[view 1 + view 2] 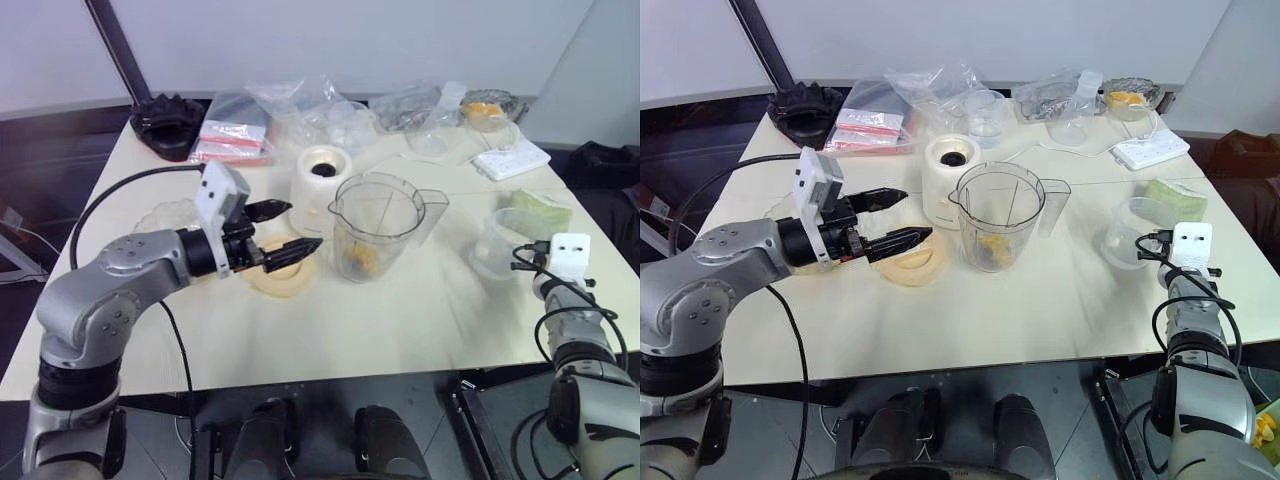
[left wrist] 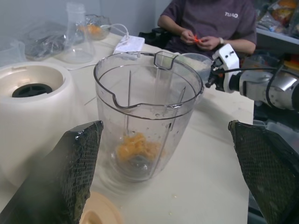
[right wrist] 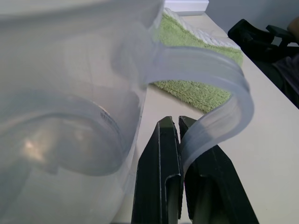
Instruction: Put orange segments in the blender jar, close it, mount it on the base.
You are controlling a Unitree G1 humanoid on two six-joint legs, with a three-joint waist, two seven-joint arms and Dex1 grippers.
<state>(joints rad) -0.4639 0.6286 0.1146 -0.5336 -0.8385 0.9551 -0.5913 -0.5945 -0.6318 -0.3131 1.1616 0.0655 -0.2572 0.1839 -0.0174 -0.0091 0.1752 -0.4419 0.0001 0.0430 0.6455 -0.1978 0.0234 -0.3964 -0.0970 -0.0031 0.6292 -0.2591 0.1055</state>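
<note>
1. While the blender jar (image 1: pixel 378 226) stands upright near the middle of the tabletop (image 1: pixel 420 320), it has no lid on it; it is of clear plastic, with a pouring spout toward the robot's left and a side handle toward its right.
2. At the bottom of the jar lie the orange segments (image 2: pixel 135 147), yellow-orange and wet-looking, gathered in a small heap over the dark blade; the walls above them are spotted with drops.
3. Just beside the jar, on the robot's left and a little farther back, stands the base (image 1: pixel 322 178), cream-white, with a dark round socket on top; the jar is not mounted on it.
4. The left tool (image 1: pixel 282 232) hovers over the tabletop beside the jar, pointing toward it; its two black fingers (image 2: pixel 70 172) are spread wide and hold nothing; under them lies a round cream-coloured lid (image 1: pixel 280 278).
5. The right tool (image 3: pixel 180 140) is at the robot's right side of the tabletop, against a small clear plastic cup (image 1: pixel 497 243); its fingers are pressed together and the thin curved handle (image 3: pixel 219 100) of the cup passes between their tips, so it is pinched there.
6. Behind the cup lies a green cloth (image 1: pixel 538 208); a person (image 2: pixel 210 23) sits beyond the right edge.
</note>
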